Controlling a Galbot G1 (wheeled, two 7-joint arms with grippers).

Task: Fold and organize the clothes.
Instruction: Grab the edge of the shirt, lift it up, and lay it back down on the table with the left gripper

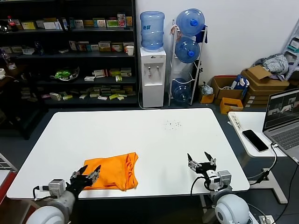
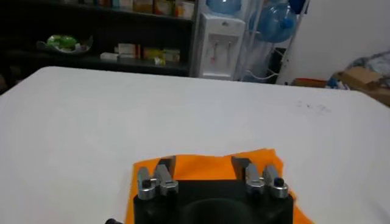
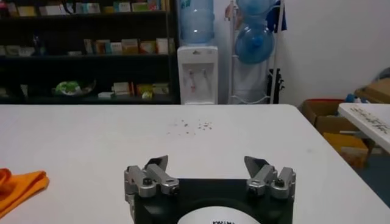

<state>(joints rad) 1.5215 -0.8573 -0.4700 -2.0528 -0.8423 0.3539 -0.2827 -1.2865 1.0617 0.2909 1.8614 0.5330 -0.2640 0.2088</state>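
Note:
The orange T-shirt (image 1: 113,170) lies folded into a small rough rectangle near the front left of the white table (image 1: 140,135), plain side up. My left gripper (image 1: 90,175) is open, just above the shirt's near left edge; in the left wrist view the shirt (image 2: 204,167) shows between and beyond its fingers (image 2: 163,172). My right gripper (image 1: 202,161) is open and empty over bare table at the front right, well apart from the shirt. In the right wrist view the gripper (image 3: 207,163) faces bare table and a corner of the shirt (image 3: 18,185) shows at the side.
A second white table at the right holds a phone (image 1: 254,139) and a laptop. Behind the table stand shelves (image 1: 70,51), a water dispenser (image 1: 153,74) and cardboard boxes (image 1: 261,86). Small specks (image 1: 172,124) mark the table's far side.

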